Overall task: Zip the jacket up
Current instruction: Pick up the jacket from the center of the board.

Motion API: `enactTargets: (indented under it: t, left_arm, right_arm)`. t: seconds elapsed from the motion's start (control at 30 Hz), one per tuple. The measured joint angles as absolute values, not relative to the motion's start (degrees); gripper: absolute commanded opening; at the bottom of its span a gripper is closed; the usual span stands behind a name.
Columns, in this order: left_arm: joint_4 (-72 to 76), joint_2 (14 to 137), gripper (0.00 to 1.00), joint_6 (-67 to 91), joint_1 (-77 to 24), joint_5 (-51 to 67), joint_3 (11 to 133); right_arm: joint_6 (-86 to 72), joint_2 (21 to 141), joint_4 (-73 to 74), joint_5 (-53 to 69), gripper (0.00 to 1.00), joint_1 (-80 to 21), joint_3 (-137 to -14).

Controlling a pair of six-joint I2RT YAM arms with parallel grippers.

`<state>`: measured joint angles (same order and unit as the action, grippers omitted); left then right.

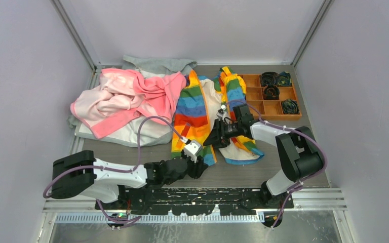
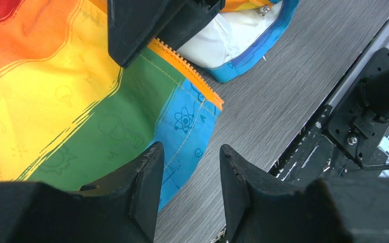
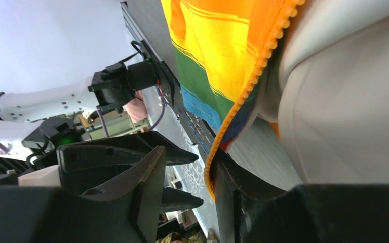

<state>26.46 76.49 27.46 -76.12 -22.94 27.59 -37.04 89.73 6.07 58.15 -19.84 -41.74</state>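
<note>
My left claw (image 2: 190,195) stands roughly half open with nothing in it. Between its fingers I see only the blue bottom corner of the jacket (image 2: 81,101) and bare surface (image 2: 268,111). It hangs just over that hem corner, where the orange zipper tape (image 2: 187,71) ends.

My right claw (image 3: 187,197) is partly open too. What looks like the same toothed tape runs down into its gap and lies against one finger. The other finger stands clear, so I judge the tape is not pinched.

From above, the jacket lies unzipped in the middle of the surface. Its two striped fronts are spread apart with cream lining showing between them, and the pink garment (image 1: 126,96) touches its left side.

My worries from here:
- **Weak grip on the tape:** if I close the right claw as it sits, it may catch only the outer row of teeth, and the tape would slip out on the first tug. It could also take a fold of lining along with the tape.
- **Dragging the front:** the left claw, closing on that thin corner, could pull the whole soft front along the surface instead of anchoring it.
- **Claws colliding:** the two claws work very near each other, so a small sideways correction could knock one into the other.
- **No sight of the slider:** I cannot make out the slider, and with the fronts this far apart I risk mating the ends blind
</note>
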Motion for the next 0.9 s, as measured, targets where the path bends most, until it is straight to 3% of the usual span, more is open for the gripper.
enactTargets:
  t: [0.33,0.5,0.63,0.8,0.9]
  left_arm:
    - [27.3,74.8,0.41,29.0,-74.9,-22.3,26.2]
    - [27.3,72.1,0.46,31.3,-73.2,-21.5,25.1]
    - [27.2,70.3,0.53,34.1,-71.3,-19.5,24.8]
    - [27.2,69.3,0.62,37.7,-69.6,-16.9,24.8]
    - [27.2,69.2,0.65,40.0,-68.9,-15.1,24.7]
  right_arm:
    - [-30.4,90.6,13.1,53.0,0.47,-21.2,-43.7]
    - [-28.2,91.4,15.6,50.3,0.44,-21.6,-44.0]
    - [-27.1,92.6,16.5,49.5,0.34,-22.4,-44.5]
    - [-26.4,93.0,17.0,49.6,0.14,-22.8,-44.6]
    - [-25.9,93.0,17.0,50.1,0.08,-22.8,-44.7]
